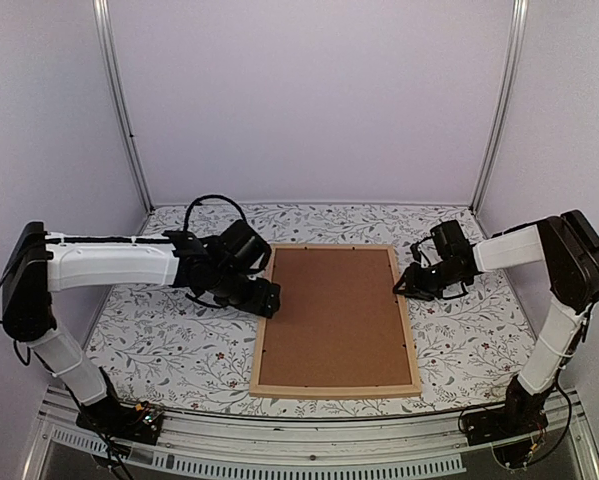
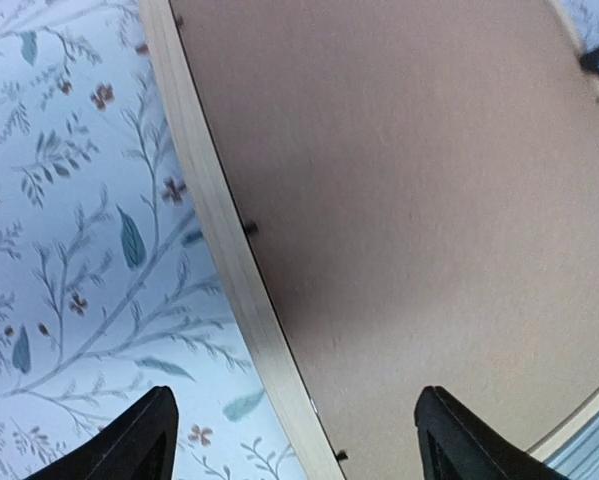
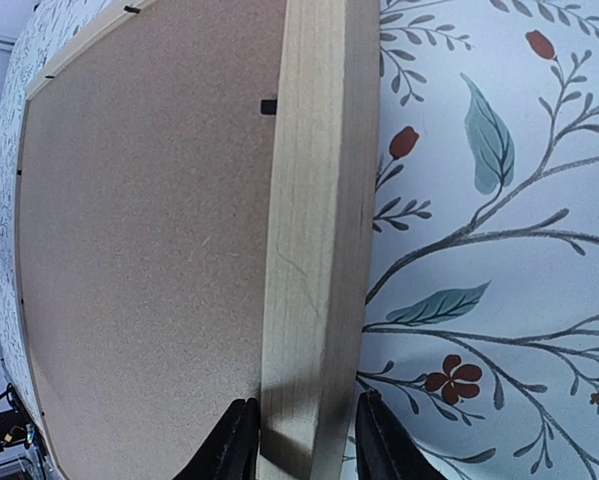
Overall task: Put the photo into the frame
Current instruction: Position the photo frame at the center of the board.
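The frame (image 1: 334, 391) lies back-up on the table (image 1: 169, 340), its brown backing board (image 1: 334, 310) filling it, so we cannot see the photo. Above its left rail our left gripper (image 2: 297, 425) is moving, wide open. At its right rail our right gripper (image 3: 304, 440) pinches the strip narrowly, likely steadying it.

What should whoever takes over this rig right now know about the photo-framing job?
Left gripper: open, fingers in the air above the frame's left rail, not gripping.
Right gripper: fingers close against both sides of the right rail; whether it is clamped, I cannot tell.
Frame: flat on the table, back up, with the brown backing board seated in it.
Photo: in no view; it may lie under the board.
Done: board is in the frame.
Left: confirm that the photo is inside, then clear both arms.
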Tool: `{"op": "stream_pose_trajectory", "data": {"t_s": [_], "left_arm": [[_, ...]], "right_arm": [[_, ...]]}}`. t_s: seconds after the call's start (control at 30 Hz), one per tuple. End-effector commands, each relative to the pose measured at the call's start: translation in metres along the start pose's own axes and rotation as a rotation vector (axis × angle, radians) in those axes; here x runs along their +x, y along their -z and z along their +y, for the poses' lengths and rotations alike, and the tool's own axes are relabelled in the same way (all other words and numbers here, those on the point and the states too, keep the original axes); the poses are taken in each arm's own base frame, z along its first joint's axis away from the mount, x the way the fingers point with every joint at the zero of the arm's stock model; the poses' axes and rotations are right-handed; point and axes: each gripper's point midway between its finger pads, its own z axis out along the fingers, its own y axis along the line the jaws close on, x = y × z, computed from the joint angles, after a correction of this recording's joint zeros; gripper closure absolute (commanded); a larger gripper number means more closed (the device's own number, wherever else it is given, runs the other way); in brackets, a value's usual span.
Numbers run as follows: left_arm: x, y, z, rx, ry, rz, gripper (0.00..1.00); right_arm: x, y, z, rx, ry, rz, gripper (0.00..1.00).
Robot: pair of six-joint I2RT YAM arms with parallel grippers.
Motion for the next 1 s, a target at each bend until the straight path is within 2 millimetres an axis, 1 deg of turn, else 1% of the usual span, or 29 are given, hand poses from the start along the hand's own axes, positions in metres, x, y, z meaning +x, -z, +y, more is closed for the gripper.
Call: {"op": "stream_pose_trajectory", "data": {"t_s": [0.0, 0.13, 0.23, 0.27, 0.37, 0.4, 0.53, 0.57, 0.63, 0.7, 0.73, 0.83, 0.97], "left_arm": [[-0.058, 0.002, 0.009, 0.128, 0.043, -0.138, 0.14], [-0.089, -0.011, 0.029, 0.155, 0.077, -0.169, 0.14], [-0.111, -0.023, 0.042, 0.159, 0.080, -0.189, 0.14], [-0.121, -0.026, 0.046, 0.161, 0.077, -0.204, 0.14], [-0.139, -0.043, 0.058, 0.166, 0.062, -0.215, 0.14], [-0.144, -0.048, 0.061, 0.167, 0.052, -0.219, 0.14], [-0.164, -0.070, 0.072, 0.174, -0.007, -0.261, 0.14], [-0.171, -0.071, 0.073, 0.181, -0.023, -0.279, 0.14], [-0.180, -0.080, 0.073, 0.197, -0.059, -0.288, 0.13], [-0.183, -0.098, 0.073, 0.201, -0.092, -0.262, 0.13], [-0.190, -0.102, 0.072, 0.197, -0.111, -0.263, 0.13], [-0.191, -0.121, 0.077, 0.161, -0.150, -0.228, 0.13], [-0.193, -0.134, 0.088, 0.096, -0.210, -0.229, 0.13]], "right_arm": [[0.013, -0.005, -0.027, 0.086, -0.004, 0.094, 0.65], [-0.003, -0.007, -0.029, 0.096, 0.036, 0.098, 0.65], [-0.012, -0.010, -0.031, 0.120, 0.082, 0.109, 0.65], [-0.012, -0.012, -0.034, 0.131, 0.089, 0.119, 0.65], [-0.017, -0.018, -0.036, 0.142, 0.126, 0.139, 0.64], [-0.019, -0.019, -0.034, 0.131, 0.142, 0.141, 0.64], [-0.027, -0.026, -0.011, 0.011, 0.189, 0.157, 0.64], [-0.028, -0.027, -0.005, -0.023, 0.204, 0.161, 0.64], [-0.028, -0.032, 0.006, -0.075, 0.230, 0.179, 0.64], [-0.024, -0.039, 0.017, -0.125, 0.259, 0.205, 0.63], [-0.025, -0.041, 0.026, -0.165, 0.280, 0.211, 0.63], [-0.018, -0.050, 0.042, -0.232, 0.314, 0.245, 0.60], [-0.014, -0.053, 0.059, -0.298, 0.378, 0.260, 0.54]]}}
